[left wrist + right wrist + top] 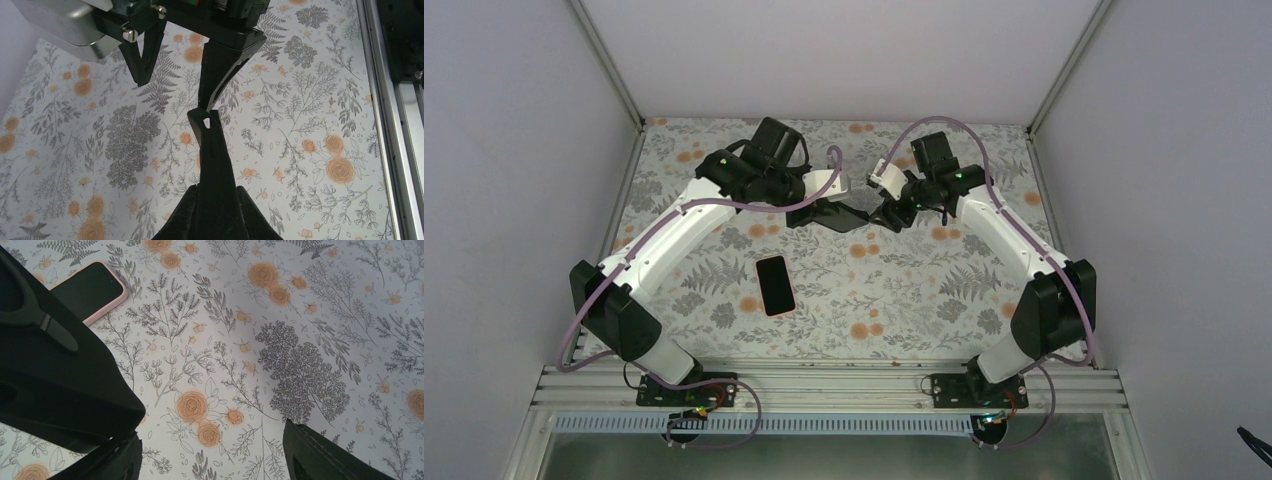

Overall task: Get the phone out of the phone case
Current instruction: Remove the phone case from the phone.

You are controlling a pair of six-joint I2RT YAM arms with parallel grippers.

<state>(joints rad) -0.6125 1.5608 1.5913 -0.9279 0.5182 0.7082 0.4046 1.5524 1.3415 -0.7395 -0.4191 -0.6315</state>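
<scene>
Left jaws clamp your black case aloft; right jaws hang released beside it, since the phone lies freed nearby on the surface

The desk wears a pale cloth printed with grey ferns and orange flowers. Plain white walls enclose it at the back and sides, with metal posts in the far corners. An aluminium rail spans its near edge.

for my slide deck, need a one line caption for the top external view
The left gripper holds the empty black phone case aloft beside the open right gripper, the phone lying free on the floral table.
</scene>
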